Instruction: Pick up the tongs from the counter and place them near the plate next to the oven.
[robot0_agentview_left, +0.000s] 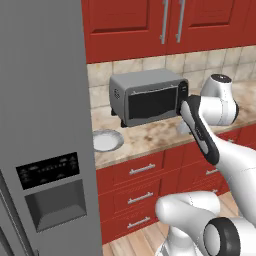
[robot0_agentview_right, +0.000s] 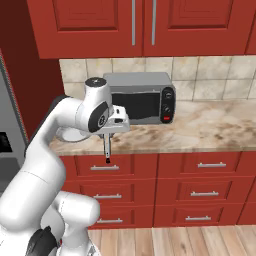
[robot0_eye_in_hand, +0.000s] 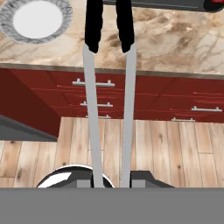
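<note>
Silvery tongs (robot0_eye_in_hand: 109, 87) hang from my gripper (robot0_agentview_right: 107, 134), clamped between its fingers, just past the table's (robot0_agentview_right: 210, 130) near edge, right of the plate (robot0_agentview_left: 106, 140), before the oven (robot0_agentview_right: 142, 97).

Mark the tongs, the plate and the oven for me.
tongs (robot0_eye_in_hand: 90, 109): hand view, on the left silver arm.
plate (robot0_agentview_left: 106, 140): left base view, on its pale centre.
oven (robot0_agentview_right: 136, 105): right base view, on the dark glass door.

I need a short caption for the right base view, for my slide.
Gripper holds the tongs above the counter edge, before the oven.
</note>
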